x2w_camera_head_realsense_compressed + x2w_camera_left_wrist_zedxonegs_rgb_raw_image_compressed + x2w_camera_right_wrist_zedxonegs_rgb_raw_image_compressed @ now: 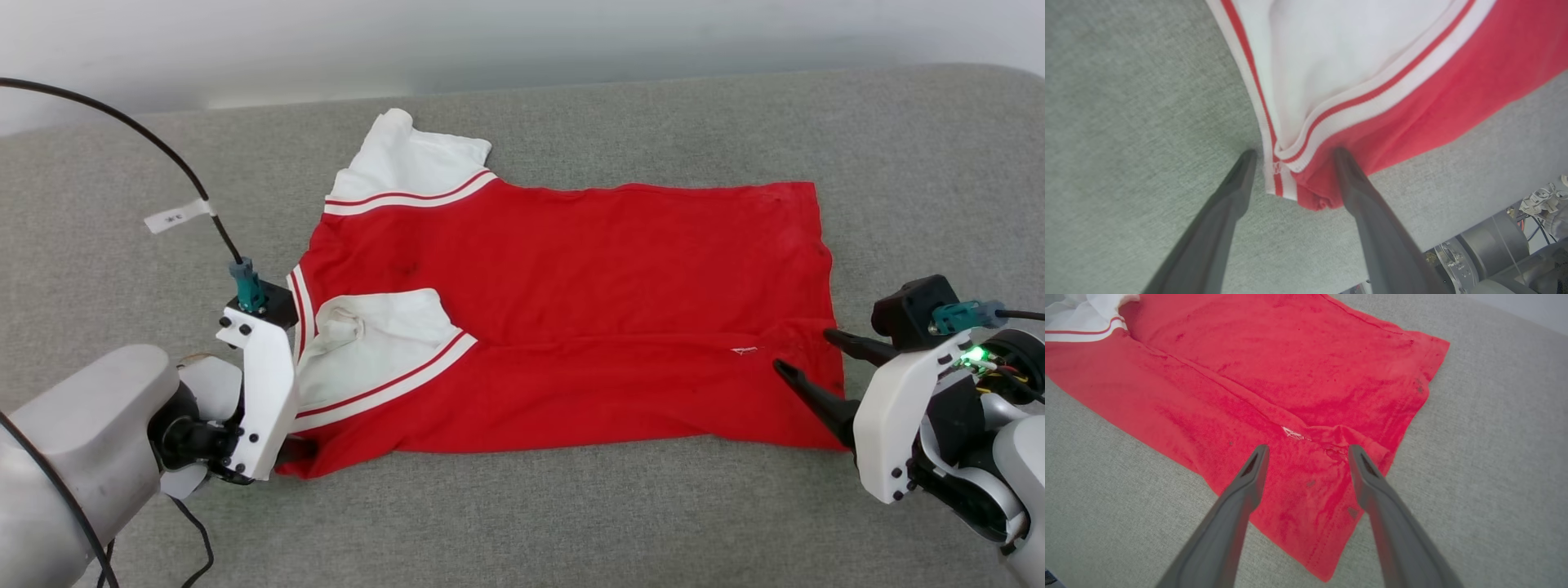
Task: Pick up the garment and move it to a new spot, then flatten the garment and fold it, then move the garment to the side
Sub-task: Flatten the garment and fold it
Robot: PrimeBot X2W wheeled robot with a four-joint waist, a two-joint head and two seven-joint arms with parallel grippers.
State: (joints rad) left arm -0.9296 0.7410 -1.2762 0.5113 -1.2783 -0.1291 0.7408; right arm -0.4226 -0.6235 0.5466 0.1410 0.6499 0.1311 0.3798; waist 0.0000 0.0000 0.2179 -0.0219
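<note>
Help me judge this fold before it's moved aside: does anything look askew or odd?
Yes. On the garment, the near white sleeve lies crumpled over the red body at the left, the far sleeve sticks out past the far edge, and a small pucker sits by the right hem.

At the lower left of the head view, the white wrist housing (257,392) covers most of the left tool's (1294,152) fingers and the garment's (571,286) near corner. The print on the garment's small white label (744,351) and on the paper tag (175,216) on the cable (226,237) is too small to read. The left wrist view's top and right edges cut the garment off.
</note>
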